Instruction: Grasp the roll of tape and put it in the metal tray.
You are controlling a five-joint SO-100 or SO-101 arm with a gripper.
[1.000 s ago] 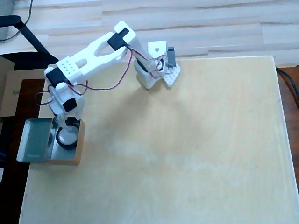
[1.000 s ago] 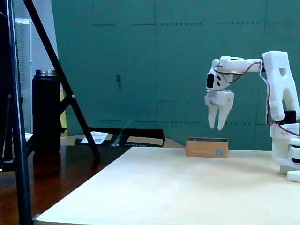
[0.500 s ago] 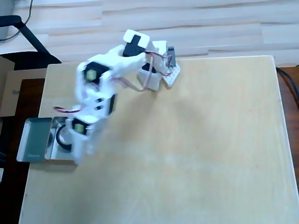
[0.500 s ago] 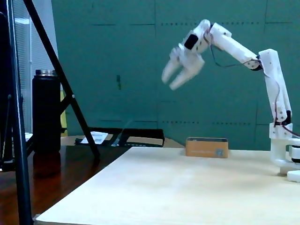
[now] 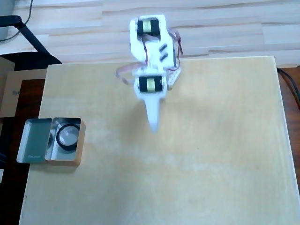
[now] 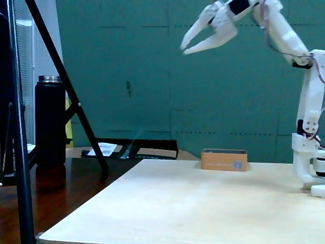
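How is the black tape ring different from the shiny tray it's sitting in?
The roll of tape is round with a hole in its middle; the metal tray is a rectangle with two side-by-side compartments. The roll of tape is black with a pale inner rim; the metal tray is shiny silver. The roll of tape is much smaller, filling only the tray's right compartment in the overhead view. Both rest at the table's left edge, untouched by the raised gripper.

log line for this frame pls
gripper: open, empty, raised high | roll of tape: in metal tray, right compartment | phase: placed
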